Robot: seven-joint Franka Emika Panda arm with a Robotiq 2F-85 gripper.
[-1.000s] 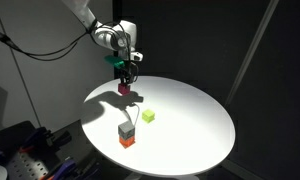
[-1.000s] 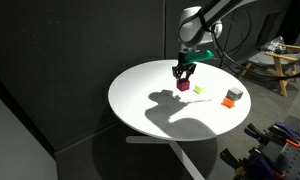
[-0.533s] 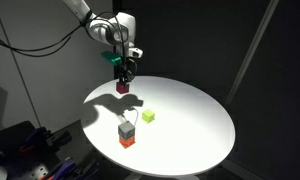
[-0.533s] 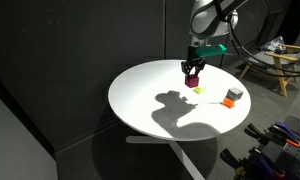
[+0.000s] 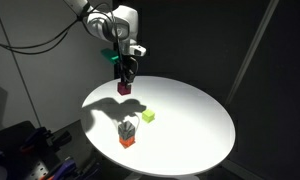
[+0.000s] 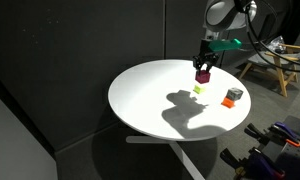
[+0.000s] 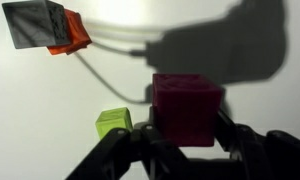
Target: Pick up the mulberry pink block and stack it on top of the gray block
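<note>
My gripper [image 5: 124, 84] is shut on the mulberry pink block [image 5: 124, 88] and holds it in the air above the round white table [image 5: 190, 120]. The block also shows in an exterior view [image 6: 202, 75] and fills the middle of the wrist view [image 7: 187, 108], clamped between the two black fingers [image 7: 230, 135]. The gray block [image 5: 127, 129] sits on top of an orange-red block [image 5: 127, 141] near the table's front edge; in the wrist view the gray block [image 7: 35, 22] is at the top left. A yellow-green block [image 5: 147, 116] lies between them on the table.
Black curtains surround the table. A wooden chair [image 6: 275, 60] stands behind the table in an exterior view. Equipment with coloured parts [image 5: 35, 160] sits low beside the table.
The gripper has risen with the pink block in it, lifting it higher, and has shifted sideways over the table. The other blocks have not moved.
</note>
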